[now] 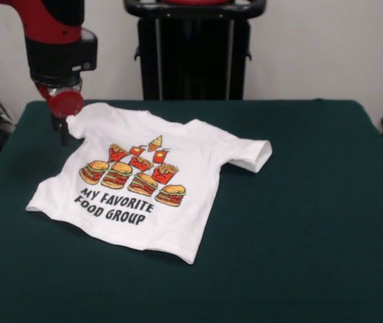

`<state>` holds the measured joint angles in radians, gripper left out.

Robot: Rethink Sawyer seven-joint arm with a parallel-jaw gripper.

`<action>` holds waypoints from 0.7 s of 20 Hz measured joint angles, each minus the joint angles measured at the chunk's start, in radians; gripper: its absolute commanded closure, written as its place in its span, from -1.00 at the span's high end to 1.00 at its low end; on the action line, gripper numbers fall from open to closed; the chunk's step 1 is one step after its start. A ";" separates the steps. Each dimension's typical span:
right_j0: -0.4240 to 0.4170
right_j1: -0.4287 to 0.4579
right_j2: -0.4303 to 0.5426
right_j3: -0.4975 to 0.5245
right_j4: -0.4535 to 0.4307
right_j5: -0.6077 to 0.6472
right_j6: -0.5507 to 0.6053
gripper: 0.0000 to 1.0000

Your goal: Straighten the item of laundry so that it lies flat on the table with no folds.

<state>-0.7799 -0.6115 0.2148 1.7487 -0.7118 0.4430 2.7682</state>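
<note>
The T-shirt [147,185] lies print-up, left of centre on the green table [312,235], mostly spread, one sleeve curled. The gripper [63,131] hangs at its far-left sleeve; I cannot tell its grip. A careless pull could bunch the cloth again.

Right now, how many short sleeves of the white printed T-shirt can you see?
1. The short sleeve lies at the right edge of the white printed T-shirt, on the dark green felt table. The other may be hidden near the gripper.
</note>
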 measured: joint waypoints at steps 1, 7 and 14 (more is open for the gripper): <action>0.005 -0.005 0.011 0.000 0.006 0.000 0.000 1.00; 0.020 -0.044 0.049 0.000 0.059 0.015 0.000 1.00; 0.036 -0.079 0.057 -0.014 0.103 0.048 0.000 1.00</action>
<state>-0.7441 -0.6903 0.2716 1.7348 -0.6092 0.4913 2.7682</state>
